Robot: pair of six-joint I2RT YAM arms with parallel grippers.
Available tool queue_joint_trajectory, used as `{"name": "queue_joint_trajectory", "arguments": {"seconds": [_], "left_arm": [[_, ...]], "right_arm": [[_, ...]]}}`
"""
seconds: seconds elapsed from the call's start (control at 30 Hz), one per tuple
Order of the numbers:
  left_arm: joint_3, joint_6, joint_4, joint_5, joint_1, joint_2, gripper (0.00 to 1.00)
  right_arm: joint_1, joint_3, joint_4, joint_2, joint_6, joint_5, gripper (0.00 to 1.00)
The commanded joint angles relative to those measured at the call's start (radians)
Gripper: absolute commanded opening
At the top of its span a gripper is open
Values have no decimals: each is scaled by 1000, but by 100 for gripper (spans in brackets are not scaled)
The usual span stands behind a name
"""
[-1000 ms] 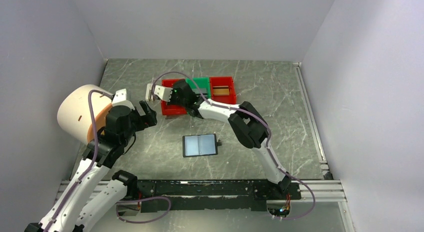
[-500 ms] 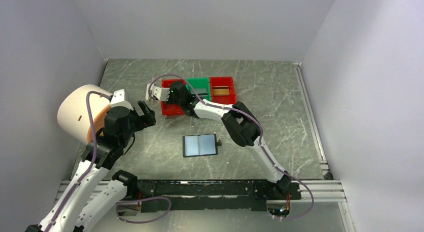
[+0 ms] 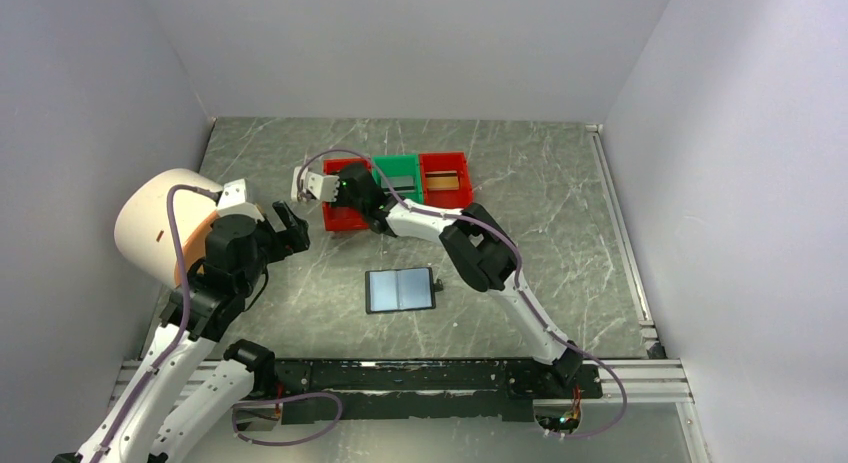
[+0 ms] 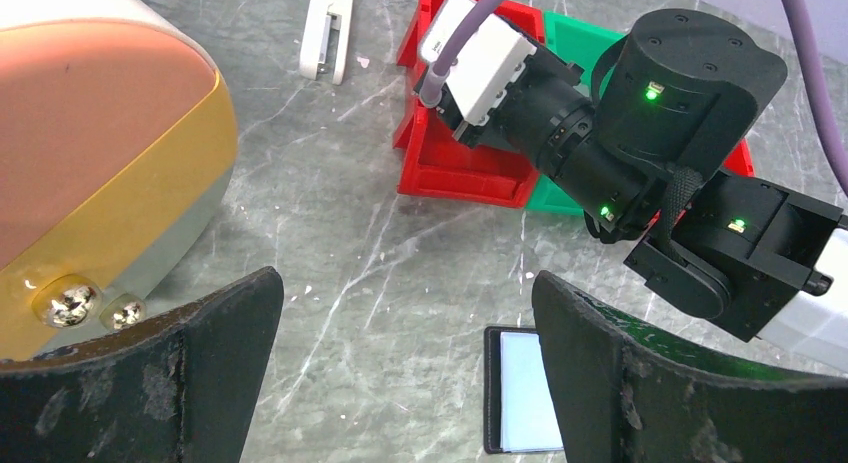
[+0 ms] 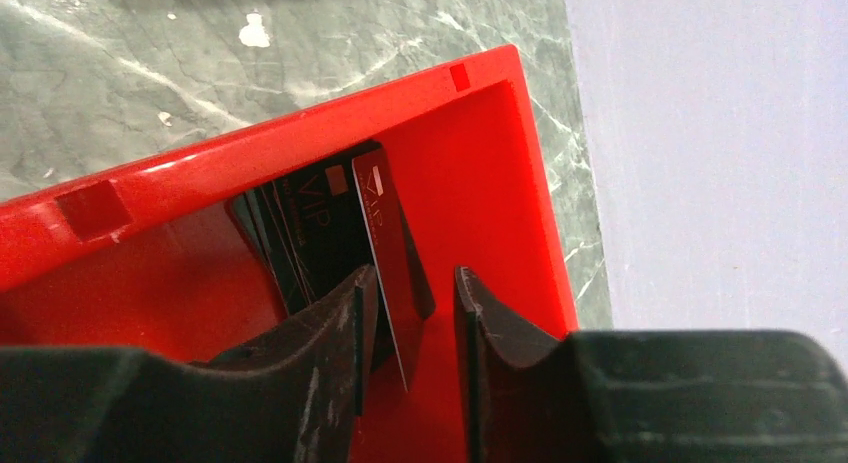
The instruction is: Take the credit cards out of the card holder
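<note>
Credit card (image 5: pixel 385 213) stands on edge in red bin (image 5: pixel 300 143), likely drop-off; right gripper (image 5: pixel 413 280) fingers parted around it, unclamped. Left gripper (image 4: pixel 405 285) wide open, empty. Card holder (image 3: pixel 400 290) lies opened flat.

Top cam overhead; wrist cams close, sharing red bin (image 5: pixel 490 173).

credit cards (image 5: pixel 322 228) in bin (image 5: pixel 250 148), card holder (image 3: pixel 400 290) nearer
</note>
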Motion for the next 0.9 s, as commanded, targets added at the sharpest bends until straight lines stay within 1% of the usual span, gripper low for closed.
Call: {"name": "queue_joint_trajectory", "arguments": {"seconds": [0.0, 0.2, 0.3, 0.53, 0.6, 0.7, 0.87], "left_arm": [[-7, -4, 3, -23, 8, -1, 100], [-7, 0, 7, -16, 8, 4, 100], [-7, 0, 6, -14, 8, 7, 100], [-7, -3, 3, -19, 8, -5, 100], [-9, -3, 2, -21, 8, -6, 100], [-6, -3, 1, -23, 9, -2, 100], [-7, -2, 2, -25, 8, 3, 100]], "right_arm": [[-4, -4, -19, -16, 19, -50, 39], [-8, -6, -43, -44, 1, -71, 43], [-12, 1, -53, -53, 17, -72, 47], [-20, -10, -76, -79, 84, -98, 50], [-21, -23, -42, -84, 120, -74, 50], [-24, -19, -42, -93, 187, -83, 50], [-23, -50, 29, -143, 386, -94, 50]]}}
